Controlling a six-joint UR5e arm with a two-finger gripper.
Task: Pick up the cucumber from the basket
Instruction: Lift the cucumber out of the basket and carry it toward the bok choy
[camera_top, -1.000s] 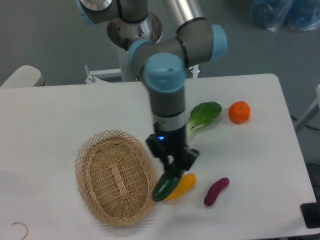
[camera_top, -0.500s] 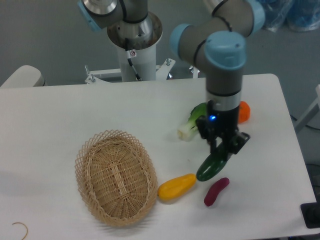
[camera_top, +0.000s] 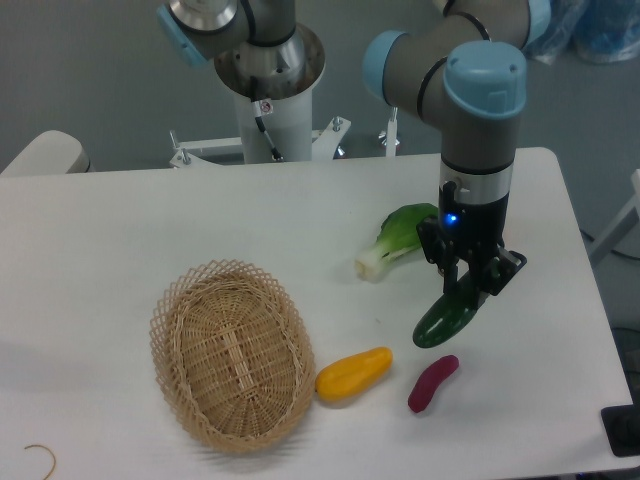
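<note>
- Hanging tilted in the closed jaws of the gripper (camera_top: 470, 285), the glossy dark green cucumber (camera_top: 445, 318) is out over the right half of the white tabletop (camera_top: 120, 240), well apart from the basket (camera_top: 232, 352).
- Oval tan wicker basket with a lacy open rim sits toward the front left.
- Smooth yellow vegetable (camera_top: 354, 372) lies just beside its rim.
- A purple vegetable (camera_top: 432, 383) lies below the cucumber; leafy bok choy (camera_top: 398, 238) lies behind.

place: robotics lab | evidence: pedestal-mounted arm (camera_top: 470, 120), bare white table (camera_top: 150, 230), grey floor, toy vegetables
</note>
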